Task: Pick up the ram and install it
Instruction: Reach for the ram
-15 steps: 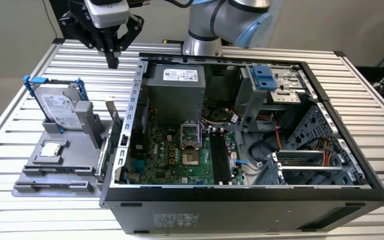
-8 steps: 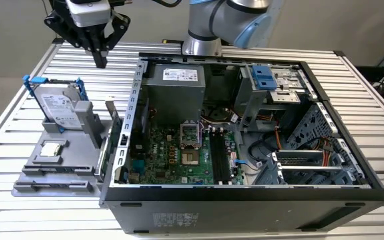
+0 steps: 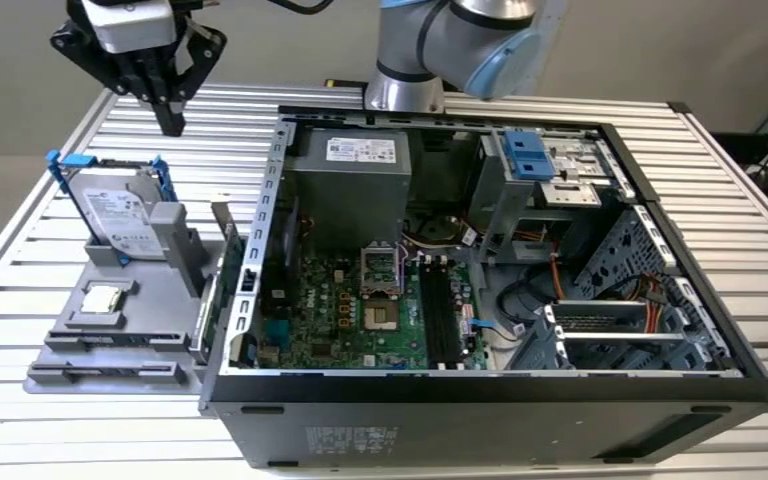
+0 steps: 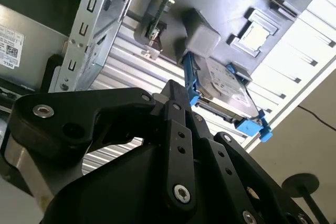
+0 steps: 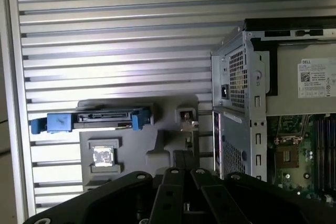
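The expansion card is a thin green board standing on edge at the side of a grey holder [image 3: 104,345], close against the open computer case [image 3: 491,400]. Its green edge [image 4: 160,3] also appears in the second wrist view. My gripper [image 3: 171,122] hangs high above the table's far corner on the exterior view's left, well above and behind the holder. Its black fingers are shut together with nothing between them. Both wrist views look past the gripper [image 4: 176,92] [image 5: 181,174] down at the holder. Inside the case, the motherboard [image 3: 344,320] has long black memory slots [image 3: 440,310].
A silver hard drive with a blue bracket [image 3: 124,215] [image 4: 226,85] [image 5: 92,119] stands in the holder. A small square silver chip [image 3: 101,298] [image 5: 103,157] lies in front of it. The case's metal wall [image 3: 261,230] rises beside the expansion card. Everything sits on a slatted metal table [image 3: 37,260].
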{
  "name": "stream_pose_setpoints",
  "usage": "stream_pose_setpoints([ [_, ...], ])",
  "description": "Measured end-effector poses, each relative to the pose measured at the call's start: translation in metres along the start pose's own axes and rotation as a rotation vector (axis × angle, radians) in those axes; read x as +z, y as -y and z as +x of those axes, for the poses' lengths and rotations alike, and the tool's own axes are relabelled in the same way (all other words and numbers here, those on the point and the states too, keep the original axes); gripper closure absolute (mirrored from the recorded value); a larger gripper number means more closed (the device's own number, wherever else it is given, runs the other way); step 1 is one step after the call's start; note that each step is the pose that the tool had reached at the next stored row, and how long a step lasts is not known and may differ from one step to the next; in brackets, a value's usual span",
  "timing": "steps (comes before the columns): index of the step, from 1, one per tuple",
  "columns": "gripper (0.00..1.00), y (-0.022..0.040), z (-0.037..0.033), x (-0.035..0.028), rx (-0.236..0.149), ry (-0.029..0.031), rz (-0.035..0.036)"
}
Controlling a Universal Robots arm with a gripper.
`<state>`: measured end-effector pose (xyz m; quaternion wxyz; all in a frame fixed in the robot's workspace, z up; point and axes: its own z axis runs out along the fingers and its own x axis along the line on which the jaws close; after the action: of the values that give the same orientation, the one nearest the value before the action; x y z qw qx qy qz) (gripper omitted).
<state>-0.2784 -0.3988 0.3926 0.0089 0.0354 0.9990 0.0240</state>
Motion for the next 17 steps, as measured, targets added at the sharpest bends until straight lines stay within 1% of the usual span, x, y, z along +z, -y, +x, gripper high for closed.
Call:
stream_pose_setpoints([
  [6,1.0,0.0016,0.0234,-0.0004,0.0,0.0,0.0],
  [17,1.0,0.0038,0.0549,-0.0011,-0.008,-0.0004,-0.0001],
])
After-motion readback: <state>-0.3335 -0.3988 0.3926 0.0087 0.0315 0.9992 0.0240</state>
